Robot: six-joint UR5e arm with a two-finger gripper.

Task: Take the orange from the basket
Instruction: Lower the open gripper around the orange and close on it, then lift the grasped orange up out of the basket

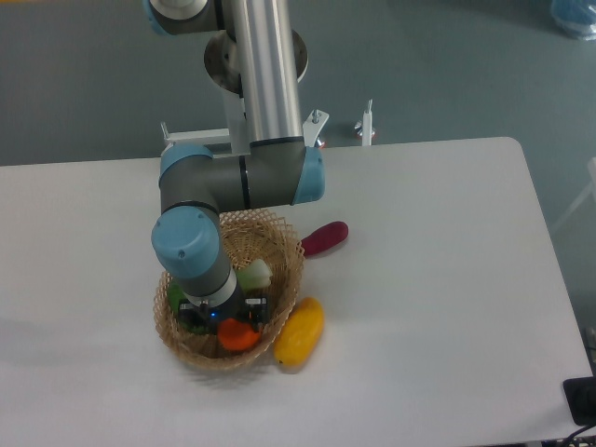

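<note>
The basket [284, 244] sits on the white worktop [438, 279], left of centre and toward the near edge. The arm [191, 244] reaches down into it from above, its wrist covering much of the basket's middle. The gripper [226, 321] is low inside the basket, toward the 6 o'clock part of the bowl.

The orange [240, 336] lies in the basket near its rim at about 5 o'clock, directly under the gripper and touching or nearly touching it. Only the lower part of the fruit shows; the top is hidden by the gripper body. The jaws stand close around the orange, but whether they press on it or sit just apart from it cannot be told from this view.

A pale green and white vegetable [254, 274] lies in the basket at about 2 o'clock from the gripper, partly hidden by the wrist. A sliver of darker green [175, 298] shows at the basket's 9 o'clock side.

Outside the basket, a yellow elongated fruit [300, 332] lies on the worktop against the rim at 4 o'clock, tilted. A dark red-purple oblong item [324, 238] lies just beside the rim at 2 o'clock
</note>
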